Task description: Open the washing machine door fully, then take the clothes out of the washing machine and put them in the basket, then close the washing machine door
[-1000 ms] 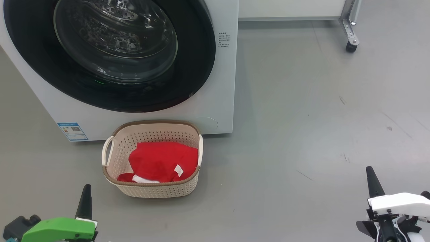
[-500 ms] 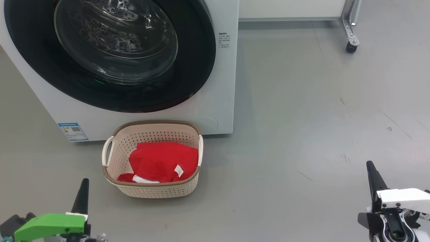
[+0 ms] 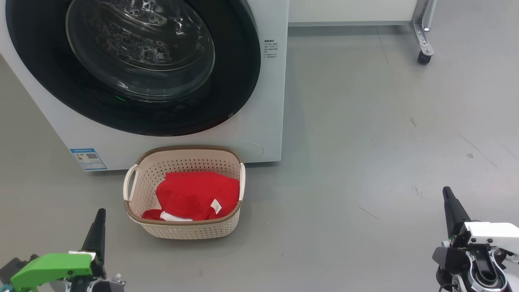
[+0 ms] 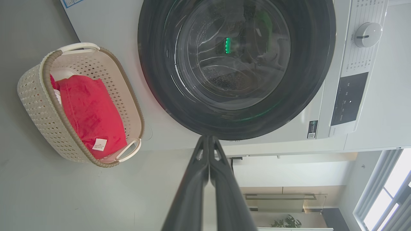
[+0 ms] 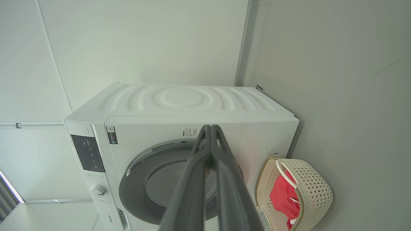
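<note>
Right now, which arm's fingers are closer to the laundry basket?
Left. In the head view, the left fingers sit just below and left of the basket; the right fingers are far off across the floor to its right.

At the upper left of the head view, the washing machine door [image 3: 239, 81] shows a glossy black rim around smooth clear glass, set in the smooth white casing of the washing machine [image 3: 269, 121]. The basket [image 3: 186, 231] below is matt cream perforated plastic with a brown woven-look rim, and the clothes [image 3: 194, 192] in it are soft matt red cloth. The floor [image 3: 365, 142] is smooth grey with faint scuffs; my left gripper [image 3: 100, 211] and right gripper [image 3: 446, 190] look like dark matt plastic.
</note>
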### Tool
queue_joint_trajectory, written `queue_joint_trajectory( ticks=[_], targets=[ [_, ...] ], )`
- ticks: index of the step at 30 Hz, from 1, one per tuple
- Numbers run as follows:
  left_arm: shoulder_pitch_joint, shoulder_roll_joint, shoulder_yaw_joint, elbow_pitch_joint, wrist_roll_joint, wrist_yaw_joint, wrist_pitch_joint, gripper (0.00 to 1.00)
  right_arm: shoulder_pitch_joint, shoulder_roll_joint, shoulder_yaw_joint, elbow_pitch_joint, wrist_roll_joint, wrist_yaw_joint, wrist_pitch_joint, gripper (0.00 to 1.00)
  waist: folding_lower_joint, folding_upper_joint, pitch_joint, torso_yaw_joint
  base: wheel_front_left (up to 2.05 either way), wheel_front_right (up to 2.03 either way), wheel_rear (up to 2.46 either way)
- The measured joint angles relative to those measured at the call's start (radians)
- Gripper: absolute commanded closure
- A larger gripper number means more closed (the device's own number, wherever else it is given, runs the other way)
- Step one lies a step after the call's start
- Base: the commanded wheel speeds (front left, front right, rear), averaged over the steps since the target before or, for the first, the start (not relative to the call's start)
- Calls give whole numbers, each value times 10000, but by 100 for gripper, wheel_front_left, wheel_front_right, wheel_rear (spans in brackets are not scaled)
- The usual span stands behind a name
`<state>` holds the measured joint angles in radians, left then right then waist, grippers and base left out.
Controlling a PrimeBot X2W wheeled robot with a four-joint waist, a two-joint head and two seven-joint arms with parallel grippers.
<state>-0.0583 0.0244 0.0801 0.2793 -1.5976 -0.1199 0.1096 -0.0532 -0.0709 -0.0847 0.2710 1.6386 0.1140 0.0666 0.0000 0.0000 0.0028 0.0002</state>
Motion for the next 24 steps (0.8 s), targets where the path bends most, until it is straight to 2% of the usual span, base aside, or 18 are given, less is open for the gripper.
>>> queue_joint_trajectory(
  ticks=[24],
  targets=[
    [-24, 2, 19, -8, -29, -2, 10, 100, -14, 4, -23, 58, 8, 71, 0, 100, 0, 0, -1, -1, 0, 0, 0]
  ],
)
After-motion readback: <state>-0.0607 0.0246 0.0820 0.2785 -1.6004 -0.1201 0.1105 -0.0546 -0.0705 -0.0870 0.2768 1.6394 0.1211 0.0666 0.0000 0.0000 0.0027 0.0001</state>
